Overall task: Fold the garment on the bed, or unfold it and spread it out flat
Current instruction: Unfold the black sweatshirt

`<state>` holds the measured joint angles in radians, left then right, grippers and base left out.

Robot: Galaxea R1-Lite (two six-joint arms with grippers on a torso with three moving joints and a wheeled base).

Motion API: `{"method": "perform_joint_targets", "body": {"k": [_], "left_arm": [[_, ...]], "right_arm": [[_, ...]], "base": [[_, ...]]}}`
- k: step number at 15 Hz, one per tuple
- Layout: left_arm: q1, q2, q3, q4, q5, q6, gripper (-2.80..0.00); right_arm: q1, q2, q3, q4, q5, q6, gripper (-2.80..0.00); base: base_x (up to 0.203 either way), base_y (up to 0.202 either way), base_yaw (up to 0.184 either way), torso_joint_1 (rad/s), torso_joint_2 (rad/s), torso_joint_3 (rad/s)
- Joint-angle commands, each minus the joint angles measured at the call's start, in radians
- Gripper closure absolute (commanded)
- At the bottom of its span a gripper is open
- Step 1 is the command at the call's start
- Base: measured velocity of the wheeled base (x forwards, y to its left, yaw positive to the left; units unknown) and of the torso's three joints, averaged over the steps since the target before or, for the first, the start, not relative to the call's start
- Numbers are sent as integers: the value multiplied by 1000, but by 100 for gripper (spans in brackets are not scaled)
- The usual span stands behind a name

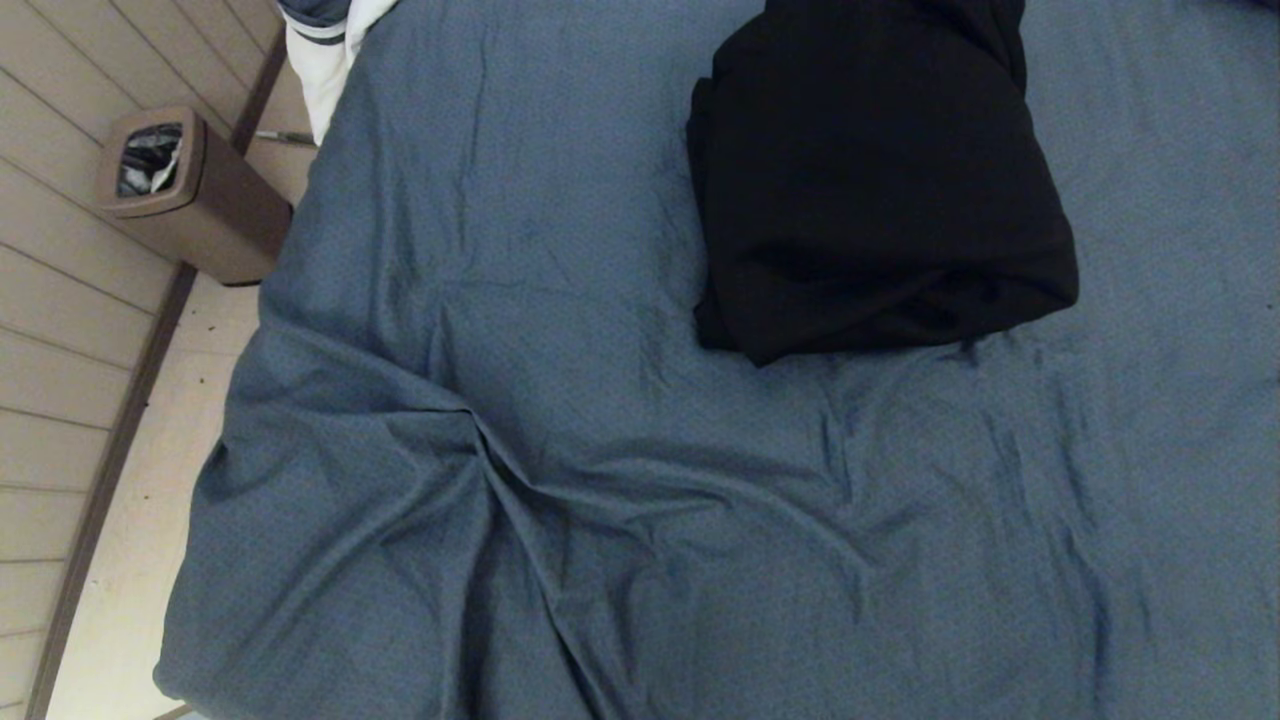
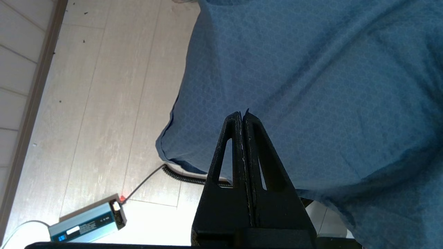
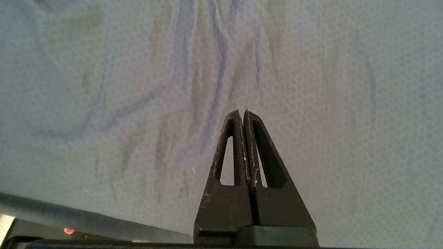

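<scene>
1. Off the bed's left edge, a brown bin (image 1: 195, 195) with a dark liner stands on the pale plank floor (image 1: 120, 560), just beside a brown strip that runs along the floor. It is close to the mattress side but not touching it.

2. At the far left corner, a fold of white and navy duvet (image 1: 325, 50) hangs over the edge, well apart from the garment.

3. The garment (image 1: 870, 180) is a black bundle folded over on itself, lying on the far right part of the bed (image 1: 560, 300), its top cut off by the head view's edge. Nothing lies on it or between it and the near edge.

4. The blue-grey sheet is heavily creased: long ridges fan out from a point near the middle towards the near left corner, and shorter wrinkles sit just below the garment.

5. Left gripper (image 2: 243, 114): fingers pressed together, gripping nothing, hanging over the near left corner of the sheet where it drapes towards the floor. Below it on the floor lies a blue-grey box (image 2: 88, 223) with a small red light and a coiled black cable (image 2: 180, 174).

6. Right gripper (image 3: 242, 112): fingers likewise pressed together and empty, hanging over bare wrinkled sheet. Neither arm shows in the head view.
</scene>
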<state>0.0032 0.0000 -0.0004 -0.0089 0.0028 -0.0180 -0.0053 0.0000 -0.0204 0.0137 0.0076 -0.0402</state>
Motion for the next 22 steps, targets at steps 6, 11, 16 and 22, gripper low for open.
{"method": "perform_joint_targets", "body": {"k": [6,11,16,22], "left_arm": [[0,2,0,0,0,0,0],[0,2,0,0,0,0,0],[0,2,0,0,0,0,0],[-2,2,0,0,0,-1,0]], "right_arm": [[7,358,-483,124,55,0,0],[43,914,-924,159,93,22,0],[229,1358,-1558,423,81,70,0],[580,1633,-1934,711,-103,81,0]], "base": [[0,0,0,0,0,0],[0,0,0,0,0,0],[0,0,0,0,0,0],[0,0,0,0,0,0]]}}
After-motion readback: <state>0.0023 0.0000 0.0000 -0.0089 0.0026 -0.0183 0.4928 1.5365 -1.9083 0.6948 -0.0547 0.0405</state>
